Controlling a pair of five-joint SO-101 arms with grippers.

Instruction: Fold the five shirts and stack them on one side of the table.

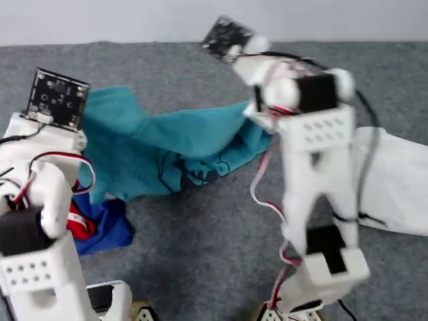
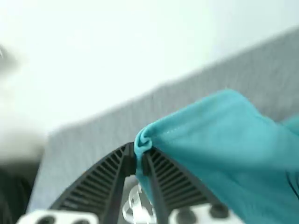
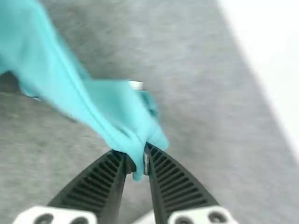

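A teal shirt with a dark print lies loose between both arms, mostly on the grey table. My left gripper is shut on a bunched corner of the teal shirt; in the high view that arm stands at the left. My right gripper is shut on another edge of the teal shirt, near the table's middle back. A blue shirt with a red patch lies crumpled at the left front. A white shirt lies at the right.
The table's far edge meets a pale wall. Grey cloth surface lies bare in front of the teal shirt, between the two arm bases. Cables hang along the right arm.
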